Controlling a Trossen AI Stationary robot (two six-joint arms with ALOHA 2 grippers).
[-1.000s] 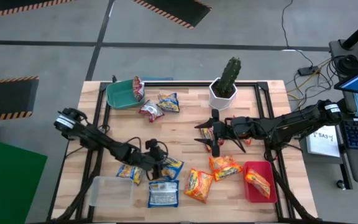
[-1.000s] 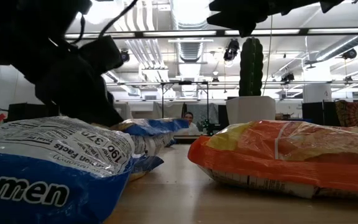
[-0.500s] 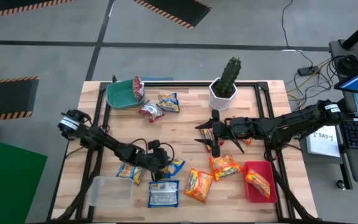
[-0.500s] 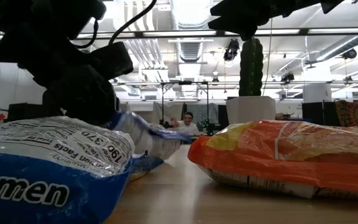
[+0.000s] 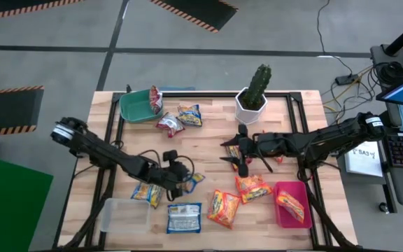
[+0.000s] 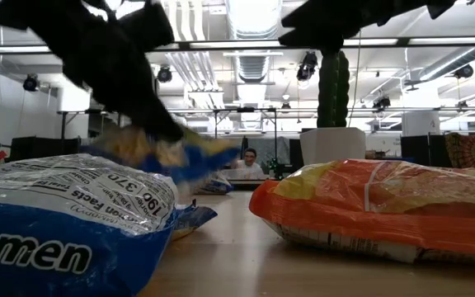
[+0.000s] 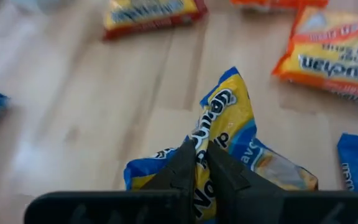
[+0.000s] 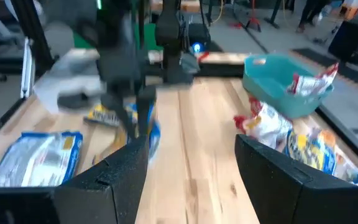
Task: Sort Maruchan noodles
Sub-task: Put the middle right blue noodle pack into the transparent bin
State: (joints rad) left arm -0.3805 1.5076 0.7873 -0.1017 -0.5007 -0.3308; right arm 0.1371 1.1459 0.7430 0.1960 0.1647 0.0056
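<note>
Pinching a blue-yellow noodle packet [image 7: 229, 149] by its crimped end, the left tool [image 5: 180, 183] holds it lifted off the bench [image 5: 208, 140], the packet bunched up and slanting across the fingertips. The clear tray [image 5: 126, 215] lies behind and beside this tool, nearer it than the right one, so the carry likely falls to the left arm. The right tool [image 5: 238, 150] hovers mid-bench with its fingers spread wide, empty, orange packets [image 5: 252, 187] just beneath it

Bright overhead lighting; wrist views motion-blurred.
</note>
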